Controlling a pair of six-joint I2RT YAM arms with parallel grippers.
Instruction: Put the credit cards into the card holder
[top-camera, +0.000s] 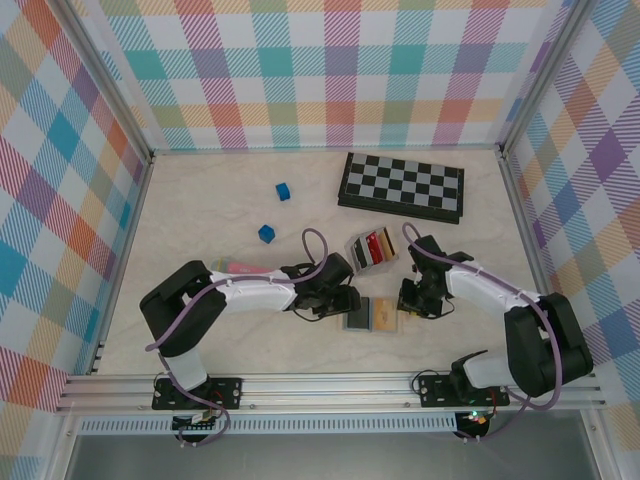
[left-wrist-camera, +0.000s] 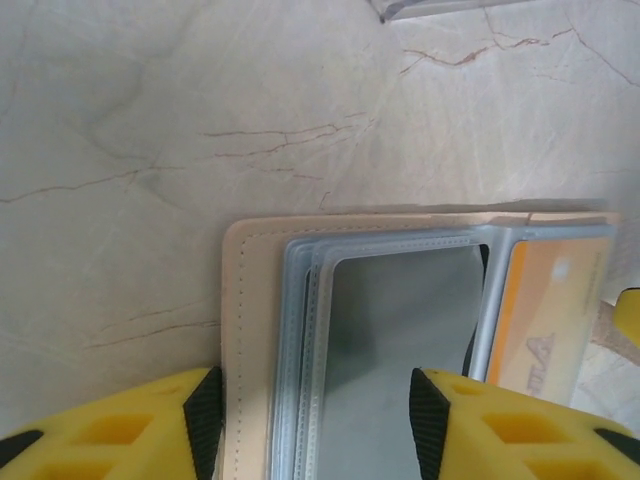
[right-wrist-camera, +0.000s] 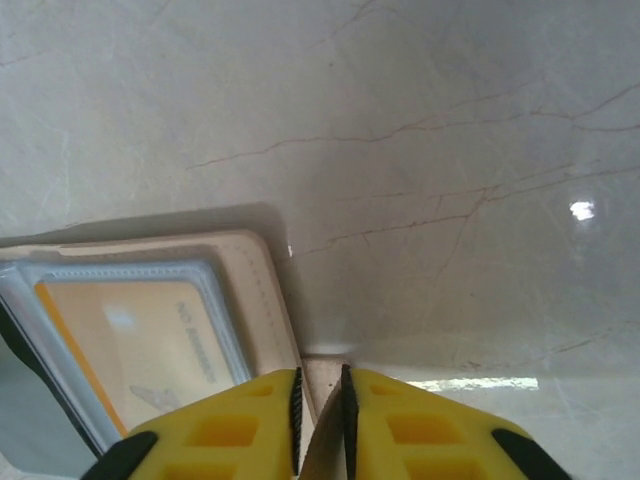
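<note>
**Q:** Which step does the figure show?

**A:** Readying the holder. The card holder (top-camera: 371, 315) lies open on the surface (top-camera: 200, 210) between the two arms. The left gripper (left-wrist-camera: 318, 425), jaws spread, stands over the holder's left panel and clear sleeves. The right gripper (right-wrist-camera: 320, 400), jaws pressed nearly together, pinches a thin tan strip, apparently the holder's closing strap. The credit cards (top-camera: 372, 247), red, black and pale, sit in a clear case (top-camera: 352, 243) just beyond the holder.

**Q:** What does the next move call for?

**A:** Probably one gripper lets go to fetch a card while the other keeps the holder spread.

**Q:** Is any writing legible?

**A:** An orange card (right-wrist-camera: 140, 345) in one sleeve carries dark print and a grey triangular mark. Both are too blurred to read.
</note>
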